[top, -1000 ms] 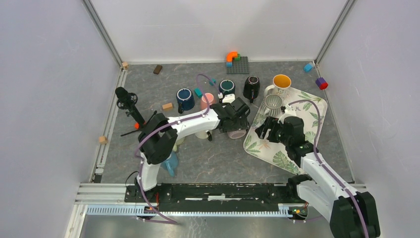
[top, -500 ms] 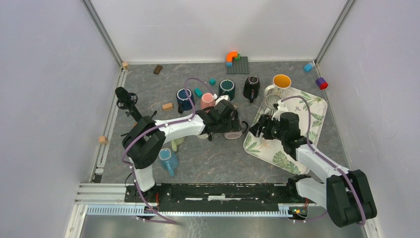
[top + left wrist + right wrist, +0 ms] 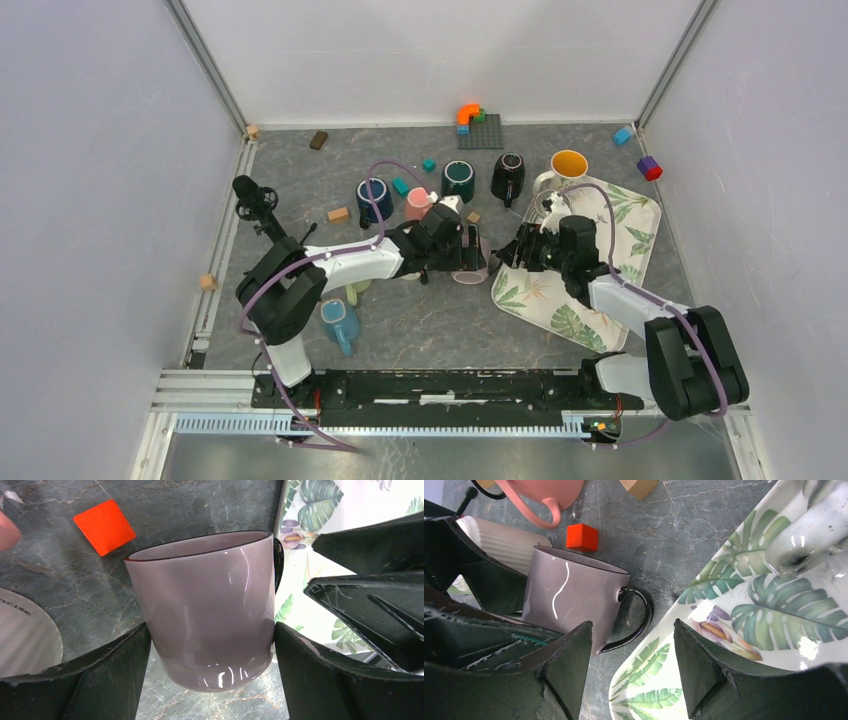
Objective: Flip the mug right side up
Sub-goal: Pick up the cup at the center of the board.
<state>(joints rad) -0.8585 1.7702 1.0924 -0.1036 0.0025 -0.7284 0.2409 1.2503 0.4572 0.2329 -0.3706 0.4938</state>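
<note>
Left gripper (image 3: 210, 635) is pinching the mauve mug (image 3: 205, 610) across its body, one finger on each side. Mug is mid-table, just left of the leaf tray (image 3: 724, 630), not upright: long axis runs roughly along the left fingers, mouth away from that wrist, base toward it. Can't tell if it's touching the table. Its handle (image 3: 641, 612) points right, at the right gripper (image 3: 631, 625), which is spread wide just short of it. Left arm looks best placed to swing the mouth up.

Leaf-patterned tray (image 3: 635, 225) at right, yellow-lined mug (image 3: 568, 164) at its far corner, black mug (image 3: 508, 177), dark green mug (image 3: 458, 177), blue mug (image 3: 373, 197), orange cube (image 3: 582, 537) near pink mug (image 3: 549, 490).
</note>
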